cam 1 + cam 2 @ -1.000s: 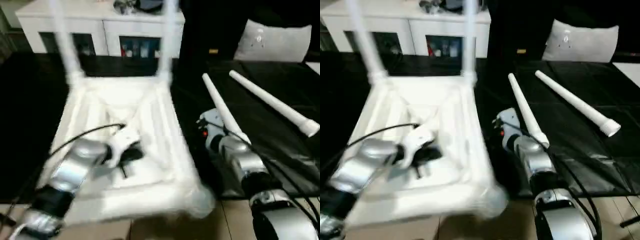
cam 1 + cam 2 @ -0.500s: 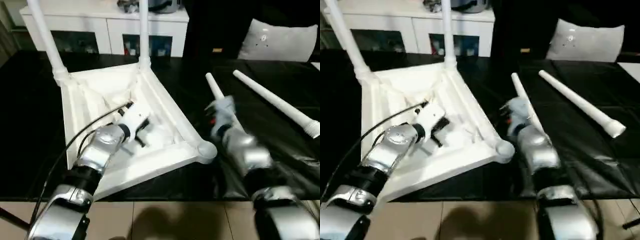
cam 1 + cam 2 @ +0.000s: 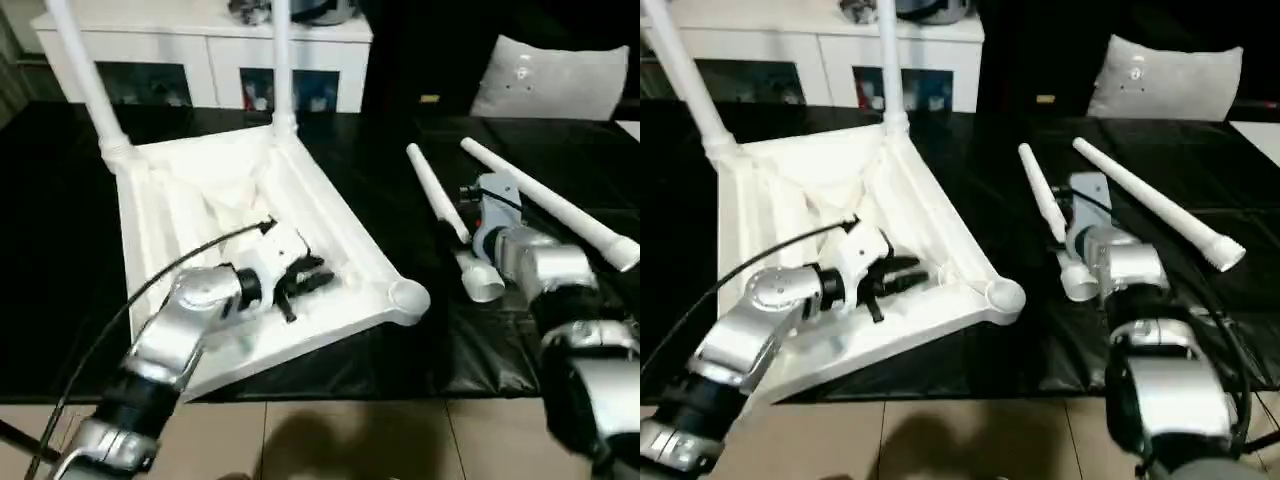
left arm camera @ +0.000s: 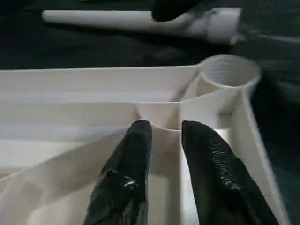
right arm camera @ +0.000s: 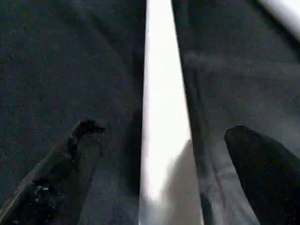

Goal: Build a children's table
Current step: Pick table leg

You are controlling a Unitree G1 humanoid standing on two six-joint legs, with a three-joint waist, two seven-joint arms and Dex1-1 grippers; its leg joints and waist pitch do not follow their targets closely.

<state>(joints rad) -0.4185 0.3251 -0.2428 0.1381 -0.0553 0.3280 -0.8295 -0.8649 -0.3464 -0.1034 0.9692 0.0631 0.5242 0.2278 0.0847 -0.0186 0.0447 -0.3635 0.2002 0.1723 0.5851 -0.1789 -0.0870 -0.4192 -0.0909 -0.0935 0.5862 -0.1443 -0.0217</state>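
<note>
Head view: the white plastic tabletop (image 3: 240,230) lies upside down, ribbed, centre-left, two tapered legs (image 3: 82,70) socketed; two loose legs (image 3: 440,215) lie right on black cloth (image 3: 400,330). Left wrist view: left gripper (image 4: 165,133), fingers slightly parted, over ribs. Right wrist view: right gripper (image 5: 166,136), fingers spread, straddles a leg.

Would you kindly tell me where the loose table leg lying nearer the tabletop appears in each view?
Left eye view: the loose leg lies right of centre, beside the tabletop.
Right eye view: same place, just right of centre.
Left wrist view: it lies beyond the tabletop's rim.
Right wrist view: it runs between the open right gripper fingers.
Shared landmark: the empty corner socket, near the leg's thick end.
</note>
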